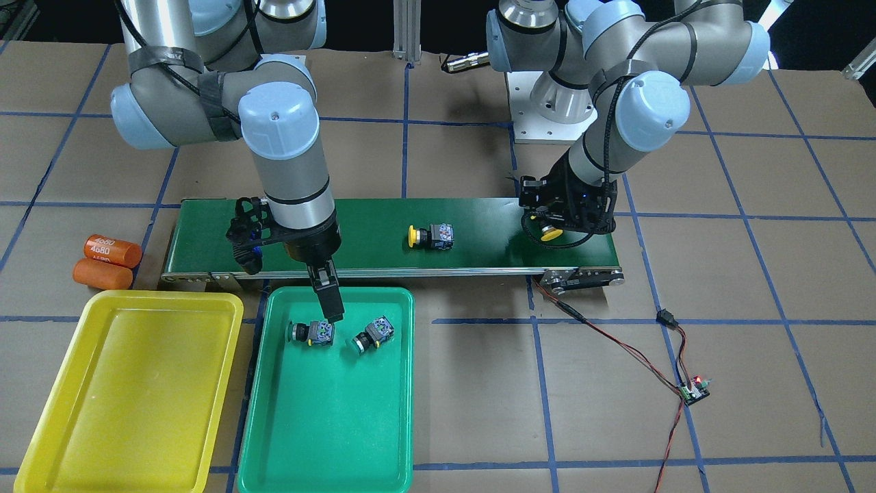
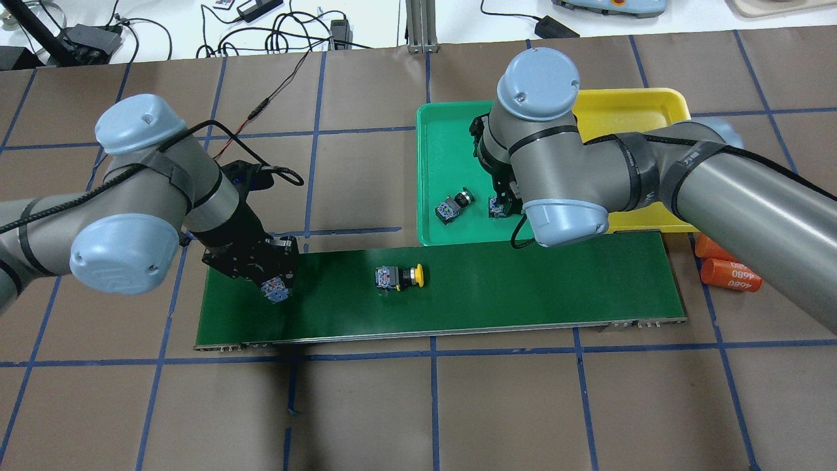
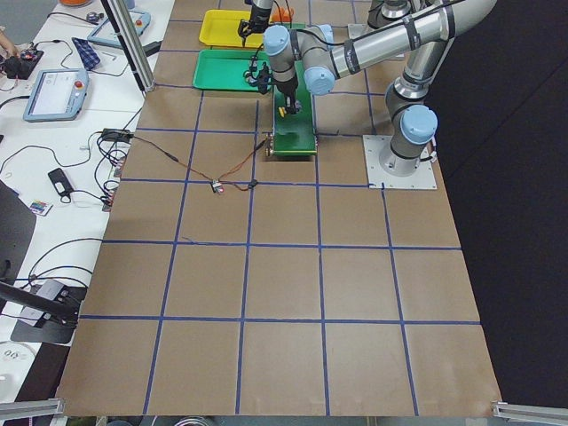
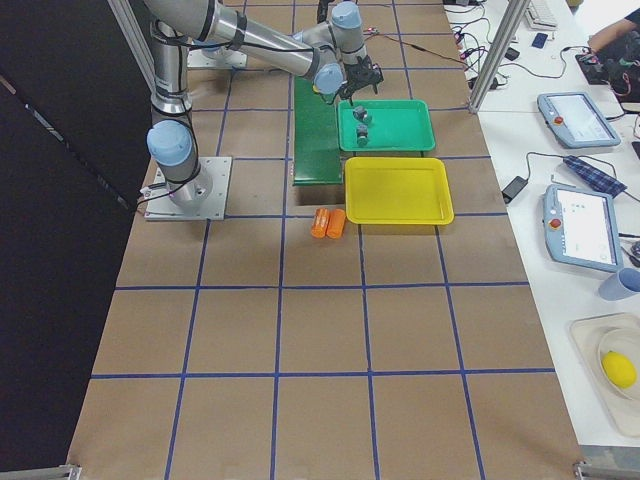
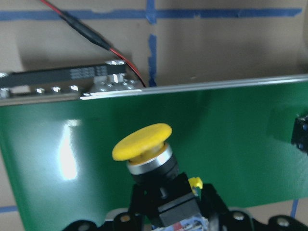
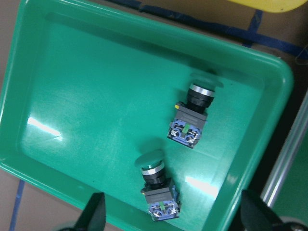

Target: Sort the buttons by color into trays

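Two green buttons [image 6: 192,115] [image 6: 158,190] lie on their sides in the green tray [image 1: 328,438]. My right gripper [image 6: 175,214] hangs open well above them, its fingers [image 6: 96,214] wide apart. My left gripper [image 5: 168,211] is shut on a yellow button [image 5: 143,142], cap pointing outward, over one end of the belt. A second yellow button [image 1: 428,236] lies on its side mid-belt. The yellow tray [image 1: 130,383] sits beside the green one.
The long dark-green conveyor belt [image 1: 383,226] runs between the arms and the trays. Two orange cylinders marked 4680 [image 1: 109,260] lie off its end near the yellow tray. Red and black wires lead from the belt's other end to a small circuit board [image 1: 694,392].
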